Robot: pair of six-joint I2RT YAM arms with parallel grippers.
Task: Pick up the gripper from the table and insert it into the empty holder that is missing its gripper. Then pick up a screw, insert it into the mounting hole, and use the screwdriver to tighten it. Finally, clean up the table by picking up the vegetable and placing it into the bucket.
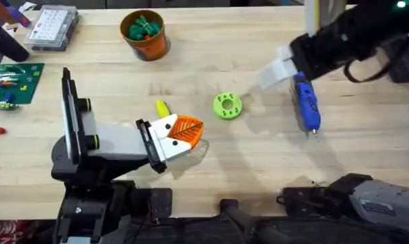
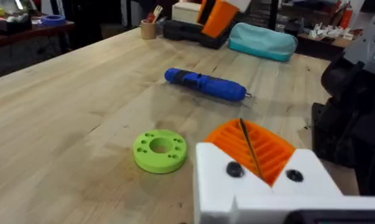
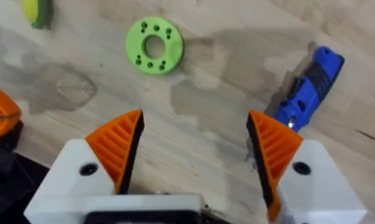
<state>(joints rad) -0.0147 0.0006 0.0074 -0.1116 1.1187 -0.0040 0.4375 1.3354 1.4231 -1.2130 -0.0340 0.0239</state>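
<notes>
The blue screwdriver (image 1: 306, 105) (image 2: 204, 84) (image 3: 308, 93) lies flat on the table right of centre. My right gripper (image 1: 275, 71) (image 3: 196, 149) hovers above the table just left of it, open and holding nothing. My left gripper (image 1: 180, 132) (image 2: 248, 140) hovers above the table's middle, its orange pads pressed together. Just behind it lies a small yellow vegetable (image 1: 162, 108) (image 3: 37, 11). The orange bucket (image 1: 150, 46) stands at the back with green pieces inside. The loose gripper, the holder and the screw are out of view.
A flat green disc with holes (image 1: 227, 106) (image 2: 160, 150) (image 3: 154, 45) lies between the two grippers. A clear parts box (image 1: 51, 27) and a green circuit board (image 1: 11, 81) sit at the far left. A teal pouch (image 2: 262, 40) lies at the table's right side.
</notes>
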